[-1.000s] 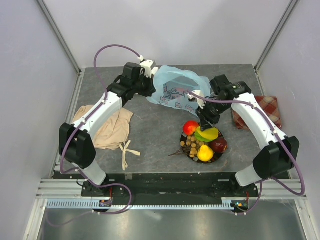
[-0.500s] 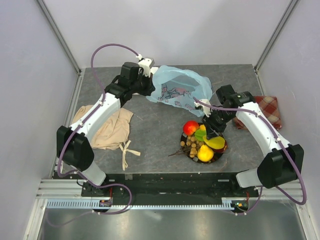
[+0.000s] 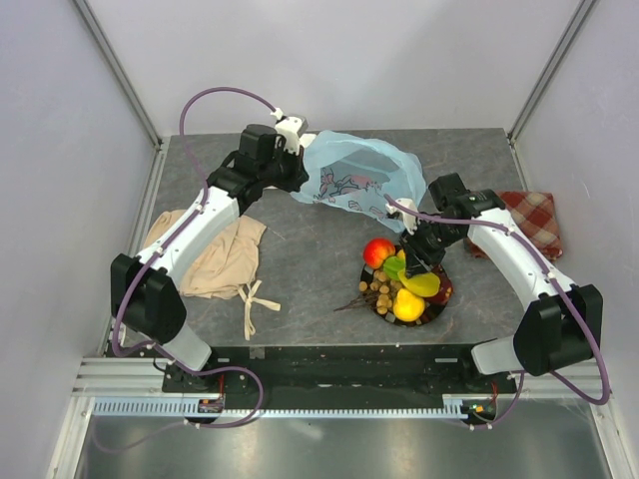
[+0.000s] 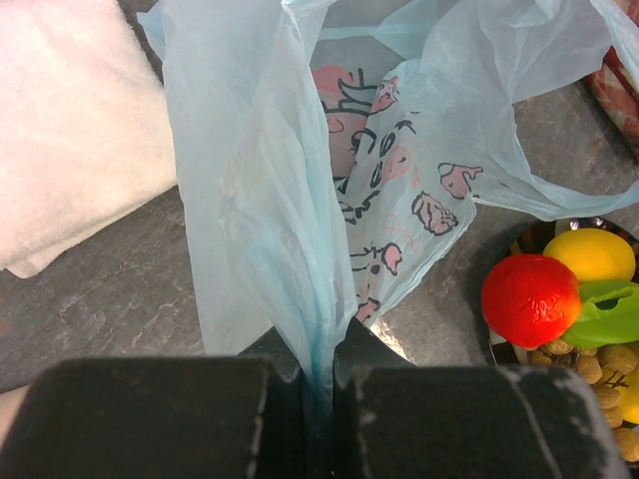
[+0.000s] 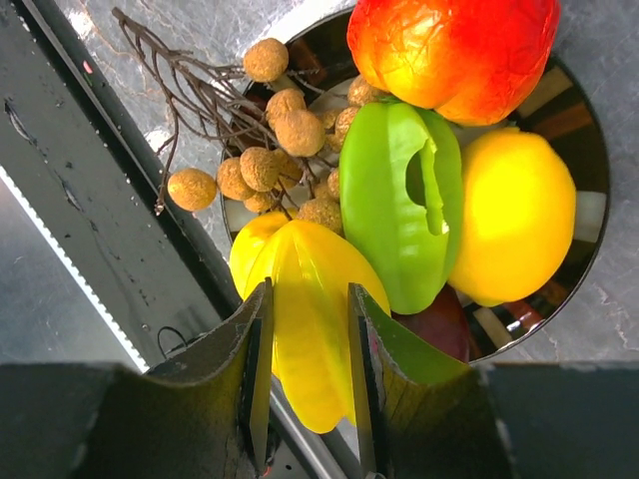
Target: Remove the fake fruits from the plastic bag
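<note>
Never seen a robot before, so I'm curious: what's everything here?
plastic bag: one, light blue, table's far side
plate: one, dark, near right
apple: one, red, plate
lemon: one, yellow, plate
pear: one, yellow, plate
green piece: one, plate
dark-red piece: one, plate
berry cluster: one, tan, plate
ridged fruit: one, yellow, over plate
beige cloth: one, left
white cloth: one, beside bag
plaid cloth: one, red, right
left claw: shut on bag
right claw: shut on ridged fruit
</note>
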